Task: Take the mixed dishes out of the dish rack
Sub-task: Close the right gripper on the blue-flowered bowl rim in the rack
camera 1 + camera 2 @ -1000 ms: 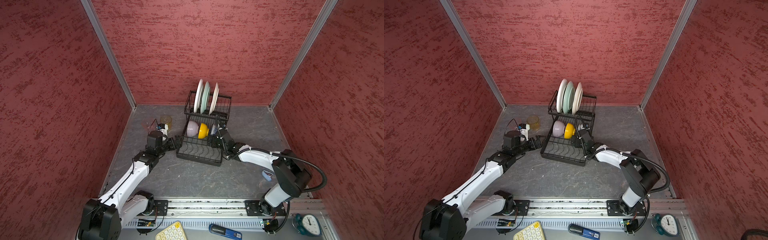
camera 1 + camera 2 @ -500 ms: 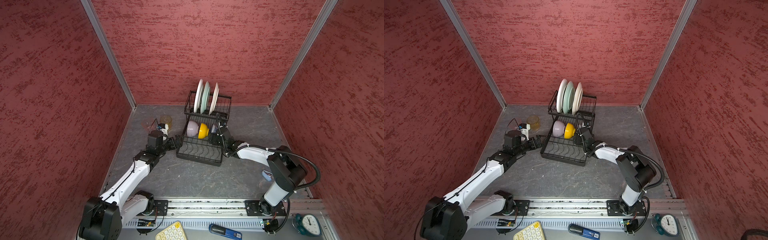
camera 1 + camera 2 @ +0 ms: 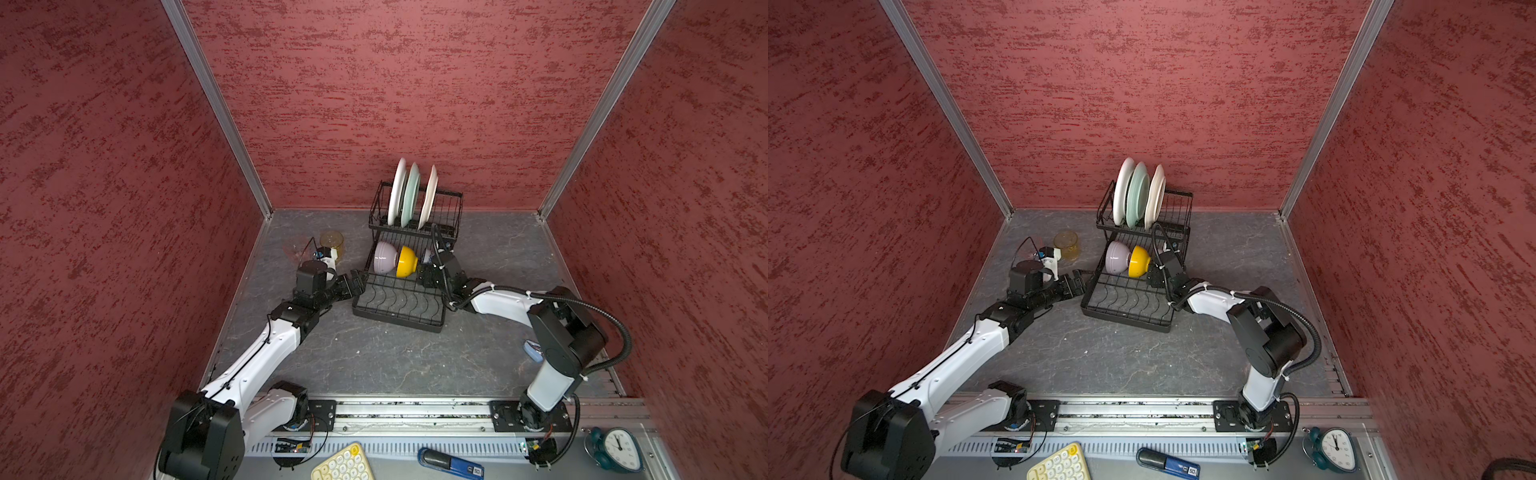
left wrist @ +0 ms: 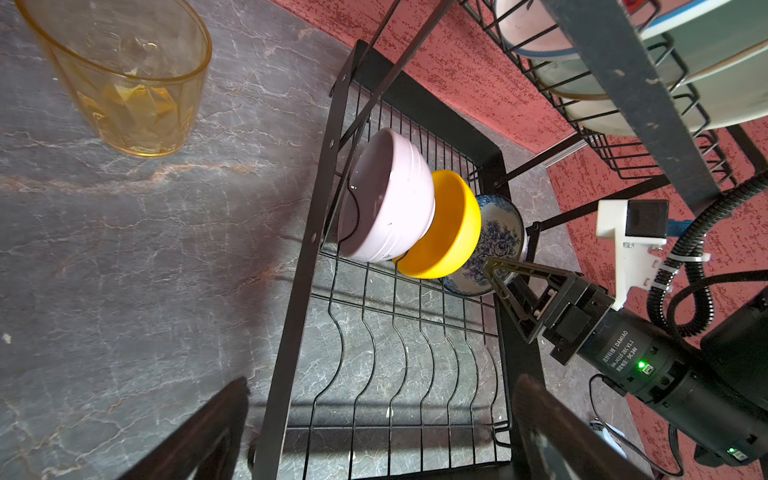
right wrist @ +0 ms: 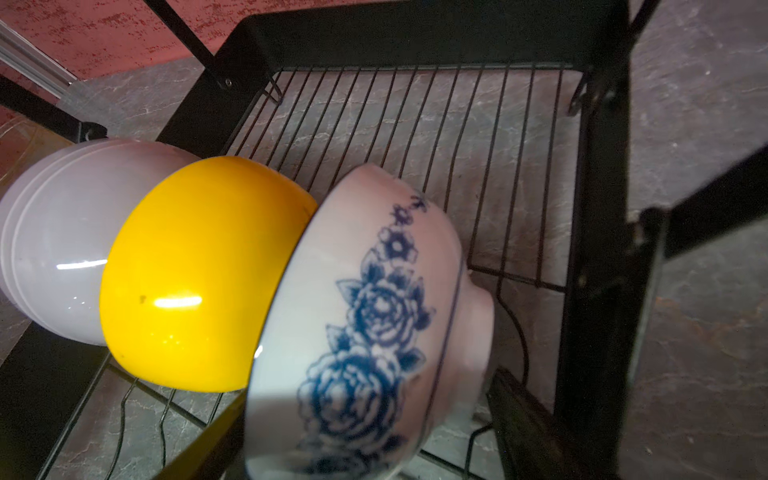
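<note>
The black wire dish rack (image 3: 395, 322) (image 3: 1121, 320) holds three upright plates (image 3: 412, 195) in its raised basket. On the low tray a lilac bowl (image 4: 390, 208), a yellow bowl (image 4: 449, 232) and a blue-and-white bowl (image 5: 374, 311) lean on edge in a row. My right gripper (image 5: 365, 395) (image 3: 428, 274) straddles the blue-and-white bowl. One finger is at its rim and a small gap shows at the other. My left gripper (image 4: 380, 390) (image 3: 359, 280) stands open and empty at the tray's left edge. An amber tumbler (image 3: 331, 243) and a faint pink tumbler (image 3: 294, 249) stand on the table to the left.
Red walls close in on three sides, with the rack near the back wall. A small blue object (image 3: 532, 349) lies on the table by the right arm's base. A clock (image 3: 619, 449), a keypad (image 3: 343, 463) and a blue device (image 3: 451, 461) sit beyond the front rail.
My right gripper has pushed in over the rack's tray to the blue-and-white bowl, and its jaws have narrowed around it. The left arm has barely moved.
</note>
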You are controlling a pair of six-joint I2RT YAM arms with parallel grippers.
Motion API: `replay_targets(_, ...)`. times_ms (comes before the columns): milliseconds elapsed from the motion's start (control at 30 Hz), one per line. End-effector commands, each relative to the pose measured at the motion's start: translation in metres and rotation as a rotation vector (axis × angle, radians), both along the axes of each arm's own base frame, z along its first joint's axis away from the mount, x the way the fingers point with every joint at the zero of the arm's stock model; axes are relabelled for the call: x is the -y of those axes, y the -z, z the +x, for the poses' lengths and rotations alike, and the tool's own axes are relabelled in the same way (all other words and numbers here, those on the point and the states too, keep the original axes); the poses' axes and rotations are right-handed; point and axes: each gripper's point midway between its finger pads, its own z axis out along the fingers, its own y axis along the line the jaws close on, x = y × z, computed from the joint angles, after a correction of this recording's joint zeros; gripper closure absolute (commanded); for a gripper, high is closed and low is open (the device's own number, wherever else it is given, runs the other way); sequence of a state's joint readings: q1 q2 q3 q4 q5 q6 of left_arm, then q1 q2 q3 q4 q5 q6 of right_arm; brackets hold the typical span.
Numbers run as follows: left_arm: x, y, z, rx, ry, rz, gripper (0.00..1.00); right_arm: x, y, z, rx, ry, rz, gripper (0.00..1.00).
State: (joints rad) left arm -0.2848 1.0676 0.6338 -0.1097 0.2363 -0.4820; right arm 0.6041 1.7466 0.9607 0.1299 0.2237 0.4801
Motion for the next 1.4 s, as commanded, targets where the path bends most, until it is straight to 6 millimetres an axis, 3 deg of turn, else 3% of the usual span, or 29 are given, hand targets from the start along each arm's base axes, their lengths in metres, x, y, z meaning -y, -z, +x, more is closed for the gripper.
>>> replay_targets(0,0.004,0.003,0.001,-0.004,0.016,-0.007,0.01,-0.006,-0.007,0.012,0.025,-0.015,0.022,0.22)
replay_targets(600,0.006,0.004,0.000,-0.013,0.024,-0.011,0.01,-0.005,-0.003,0.014,0.027,-0.013,0.003,0.34)
replay_targets(733,0.006,0.004,0.000,-0.014,0.025,-0.011,0.00,-0.003,-0.006,0.014,0.040,-0.017,-0.009,0.41)
replay_targets(1367,0.005,0.004,0.001,-0.013,0.023,-0.011,0.01,0.019,-0.027,0.006,0.106,0.029,-0.070,0.45)
